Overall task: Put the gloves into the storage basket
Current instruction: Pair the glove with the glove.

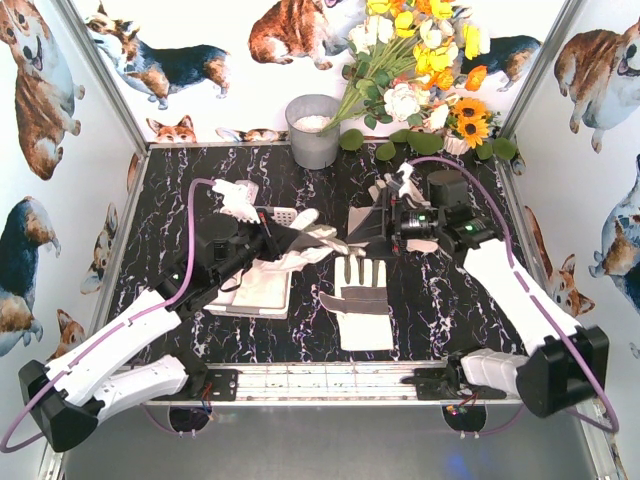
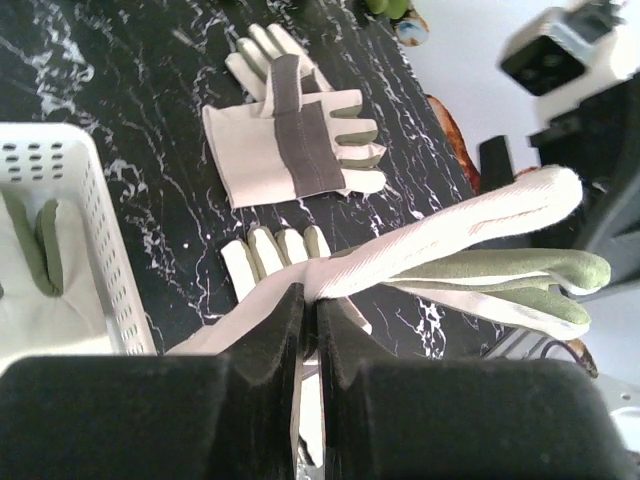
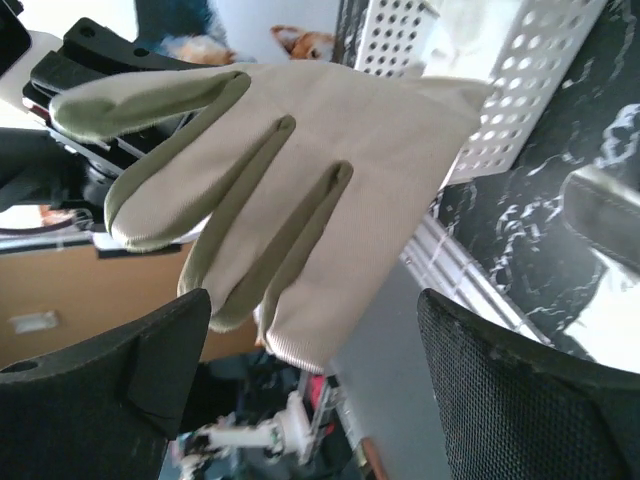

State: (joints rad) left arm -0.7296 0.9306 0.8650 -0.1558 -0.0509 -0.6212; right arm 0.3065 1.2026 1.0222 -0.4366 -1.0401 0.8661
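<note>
Left wrist view shows the left gripper (image 2: 310, 300) with its jaws pressed together on the cuff end of one glove (image 2: 470, 255), which stretches away to the right, its grey-green fingers hanging clear of the desk (image 2: 150, 110). Just left of that gripper stands the storage basket (image 2: 95, 230), its slotted white wall close by, and a second glove (image 2: 30, 310) already lies inside it. Under the held glove a third glove (image 2: 262, 258) lies on the black marbled desk beside the basket, and farther off a fourth glove (image 2: 295, 140) lies flat, grey palm patch up. From the top external view, the left gripper (image 1: 272, 232) is above the far edge of the basket (image 1: 240, 305), the held glove (image 1: 312, 240) reaches toward the right gripper (image 1: 365, 232), and the flat glove (image 1: 362, 300) lies to the right of the basket, apart from it. The right wrist view has the right gripper (image 3: 312, 315) with its jaws wide apart; the fingers of the held glove (image 3: 270, 180) hang in the gap ahead of them, and no contact with either pad can be made out. At the back of the desk stand a grey bucket (image 1: 313, 130) and a bunch of flowers (image 1: 420, 60).
</note>
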